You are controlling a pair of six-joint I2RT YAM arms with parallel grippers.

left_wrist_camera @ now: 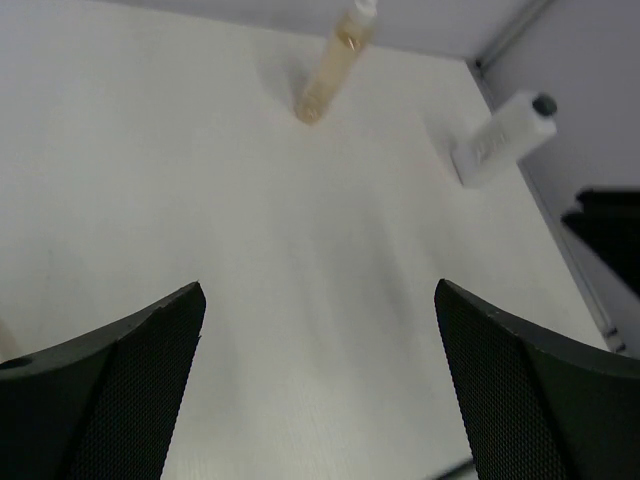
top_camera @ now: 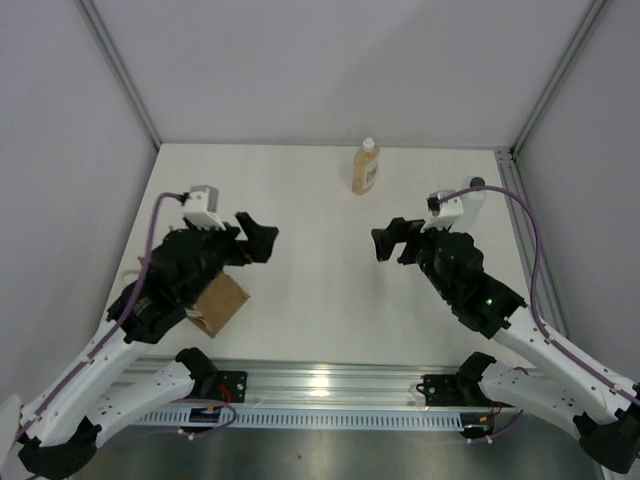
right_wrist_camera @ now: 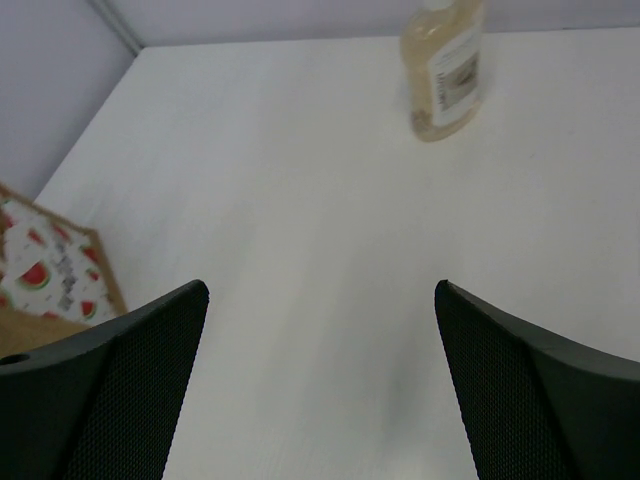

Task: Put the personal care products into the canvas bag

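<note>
Two bottles are in view for you on the tabletop (top_camera: pixel 310 290). The amber bottle (top_camera: pixel 366 168), with its cream cap and label, stands upright near the far edge, roughly midway between the two arms and well apart from both. The white bottle (left_wrist_camera: pixel 497 140), with its dark cap, sits near the right edge of the tabletop. From above it is just behind the right wrist and partly hidden there, so you cannot tell from these views whether it stands fully upright.

Your left pincer (left_wrist_camera: pixel 318 295) is spread wide, with only bare tabletop showing between its fingers. It points across the middle of the surface towards the right arm. Your right pincer (right_wrist_camera: pixel 318 295) is also spread wide and grips nothing. It faces the left one across an open stretch of tabletop, and the two are well apart.

You will find the canvas bag (top_camera: pixel 222 302) at the near left of the tabletop, tan-brown, with the left arm above it covering much of it in the top view. From the right wrist you see one corner of it at the left edge of the picture, where a watermelon-print lining (right_wrist_camera: pixel 40 265) shows inside the tan fabric. Neither visible bottle is near the bag, and neither pincer touches it.
</note>
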